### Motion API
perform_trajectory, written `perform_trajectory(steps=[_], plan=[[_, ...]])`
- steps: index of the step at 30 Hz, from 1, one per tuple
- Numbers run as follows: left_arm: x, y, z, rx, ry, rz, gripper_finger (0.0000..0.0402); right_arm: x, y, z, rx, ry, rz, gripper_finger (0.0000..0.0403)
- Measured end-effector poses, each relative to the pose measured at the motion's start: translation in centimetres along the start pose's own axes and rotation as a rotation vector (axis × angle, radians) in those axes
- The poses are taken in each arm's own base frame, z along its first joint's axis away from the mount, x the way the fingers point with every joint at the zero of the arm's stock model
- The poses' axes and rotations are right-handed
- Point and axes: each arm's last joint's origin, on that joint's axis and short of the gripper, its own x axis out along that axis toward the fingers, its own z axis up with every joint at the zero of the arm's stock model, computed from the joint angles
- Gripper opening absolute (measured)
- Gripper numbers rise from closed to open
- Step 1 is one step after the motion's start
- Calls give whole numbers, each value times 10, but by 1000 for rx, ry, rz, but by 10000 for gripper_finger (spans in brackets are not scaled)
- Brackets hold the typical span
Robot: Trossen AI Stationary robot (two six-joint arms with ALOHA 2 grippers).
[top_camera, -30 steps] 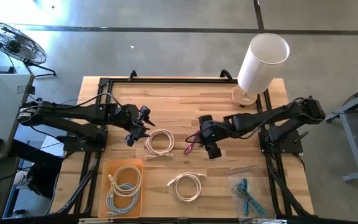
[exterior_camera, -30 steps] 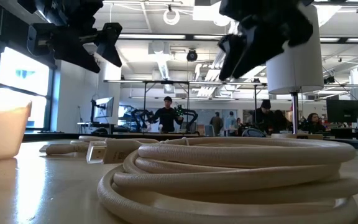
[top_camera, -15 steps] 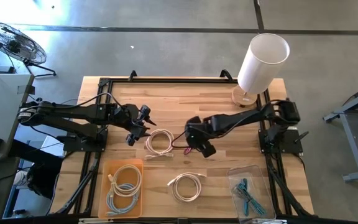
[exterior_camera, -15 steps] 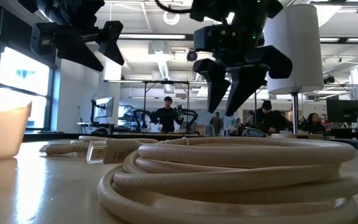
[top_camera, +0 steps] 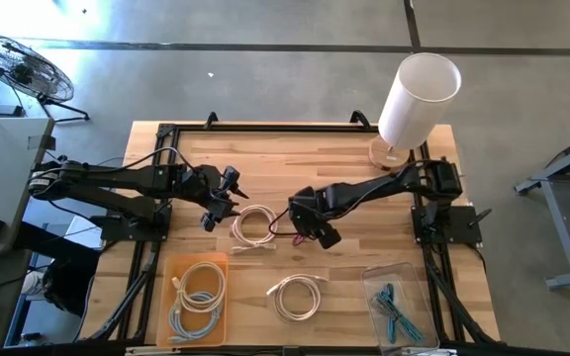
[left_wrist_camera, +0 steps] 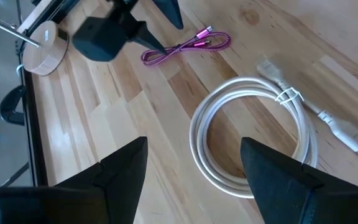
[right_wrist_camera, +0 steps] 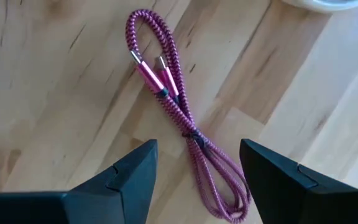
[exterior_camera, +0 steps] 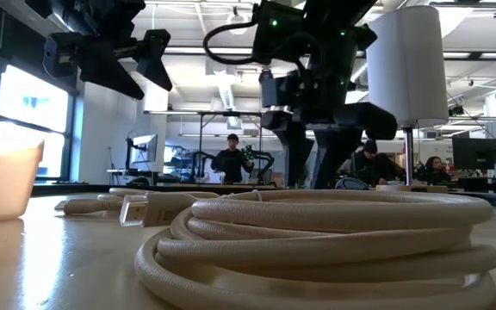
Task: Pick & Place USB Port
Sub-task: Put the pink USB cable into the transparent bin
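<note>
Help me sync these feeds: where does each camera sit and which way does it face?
High: overhead, straight down; both arms, wooden table.
Low: table height, facing the room; white coiled cable near, arms above.
Left wrist: past left gripper toward another white coil.
Right wrist: over right gripper, down at pink braided cable, shared with left wrist.

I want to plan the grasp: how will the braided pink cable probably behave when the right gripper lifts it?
The braided pink cable is thin and folded into loose loops, so it will probably sag and dangle. It looks light. Its metal plug ends lie free and may swing below the open right gripper.
</note>
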Motion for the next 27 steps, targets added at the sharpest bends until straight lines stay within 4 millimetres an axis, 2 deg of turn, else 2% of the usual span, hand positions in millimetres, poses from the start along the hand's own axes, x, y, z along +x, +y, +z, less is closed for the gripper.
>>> perform_trajectory(steps=[10,15,21,25,27], plan=[[0,0,0,0,0,0,253,27,0,-1,-6,47,32,219],[0,0,0,0,0,0,253,35,-6,-6,56,40,83,197],[0,0,0,0,0,0,253,36,-16,-11,174,19,112,115],[0,0,0,0,0,0,253,37,-18,-10,181,8,95,36],[0,0,0,-3,0,-1,253,37,-18,-9,176,9,74,15]])
